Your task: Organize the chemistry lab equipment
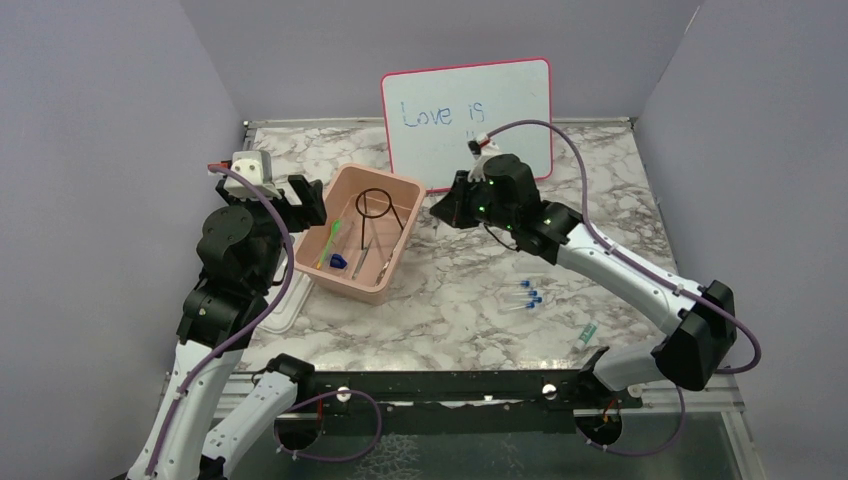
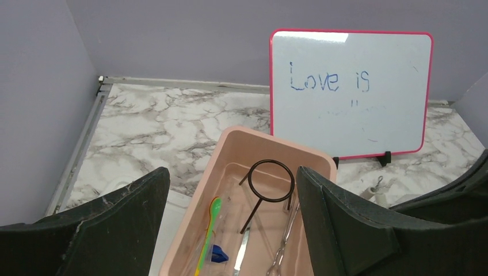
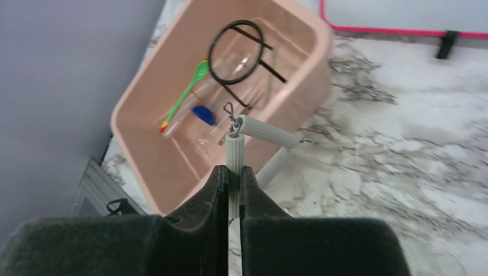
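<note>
Equipment location: the pink tub (image 1: 345, 283) stands on the marble counter (image 1: 600, 200), left of centre. It contains the following items:
- black wire ring tripod stand (image 2: 250, 215), standing near the far end
- green-handled slim tool (image 3: 185, 94), along the left wall
- thin metal tongs (image 2: 286, 238), along the right wall
- small blue item (image 3: 202, 114), between the tool and the tongs; its type cannot be determined

Items outside the tub: four clear tubes with blue caps (image 1: 530, 296) lie together on the counter, well to the right of the tub. A small pale item with a green mark (image 1: 587, 330) lies nearer the front edge, close to the right arm.

Right end effector (image 3: 233, 172): closed, gripping one leg of a grey ribbed wire triangle (image 3: 269, 133). The triangle is just beside the tub's right rim. The triangle is held clear of the counter.

Left end effector (image 2: 230, 172): fingers spread wide, nothing between them. It is positioned at the tub's far left corner, and its wrist camera looks along the tub's interior.

Other objects: a pink-framed whiteboard (image 1: 467, 115) marked "Love is" stands upright at the back of the counter. A white lid (image 1: 283, 305) lies flat just beside the tub's left wall.
</note>
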`<state>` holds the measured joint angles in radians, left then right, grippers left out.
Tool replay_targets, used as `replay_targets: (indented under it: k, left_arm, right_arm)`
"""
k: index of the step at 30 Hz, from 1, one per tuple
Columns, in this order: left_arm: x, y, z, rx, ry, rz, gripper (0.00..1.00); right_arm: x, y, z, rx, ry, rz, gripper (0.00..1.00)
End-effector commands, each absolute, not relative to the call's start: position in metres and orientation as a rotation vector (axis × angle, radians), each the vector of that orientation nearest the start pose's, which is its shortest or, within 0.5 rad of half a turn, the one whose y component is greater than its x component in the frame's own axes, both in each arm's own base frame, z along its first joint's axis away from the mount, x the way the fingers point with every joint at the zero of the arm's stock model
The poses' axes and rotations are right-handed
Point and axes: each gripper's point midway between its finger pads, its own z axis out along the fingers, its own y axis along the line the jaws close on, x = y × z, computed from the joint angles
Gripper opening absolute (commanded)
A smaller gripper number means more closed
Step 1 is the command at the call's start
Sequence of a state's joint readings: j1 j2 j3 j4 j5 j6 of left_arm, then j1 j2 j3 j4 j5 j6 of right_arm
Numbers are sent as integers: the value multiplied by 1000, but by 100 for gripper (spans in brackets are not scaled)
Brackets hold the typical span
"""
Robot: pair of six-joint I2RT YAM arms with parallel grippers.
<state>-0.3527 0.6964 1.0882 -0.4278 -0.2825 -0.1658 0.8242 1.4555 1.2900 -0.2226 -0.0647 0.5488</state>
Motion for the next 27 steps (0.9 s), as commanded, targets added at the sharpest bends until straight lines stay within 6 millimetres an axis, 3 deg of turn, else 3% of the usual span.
replay_targets:
  k: [1, 5, 10, 16, 19, 23, 27]
  left_arm:
    - [257, -41, 403, -96, 1545, -142, 84]
    - [256, -39, 403, -97, 1542, -133, 83]
    - [256, -38, 400, -95, 1549, -125, 84]
    - [260, -40, 394, -88, 1567, -123, 84]
    - [262, -42, 391, -85, 1576, -125, 84]
    - [264, -43, 388, -82, 1583, -124, 84]
    - [266, -44, 386, -78, 1591, -124, 84]
  right_arm:
    - [260, 422, 285, -514, 1983, 1095, 1]
    - [247, 460, 268, -594, 2010, 1140, 1]
    - [245, 480, 228, -633, 2109, 1127, 1]
    - [249, 485, 167, -661, 2255, 1028, 1]
    - [252, 485, 147, -679, 2296, 978, 4]
    - [258, 484, 133, -686, 2330, 912, 9]
    - [267, 480, 130, -661, 2348, 830, 19]
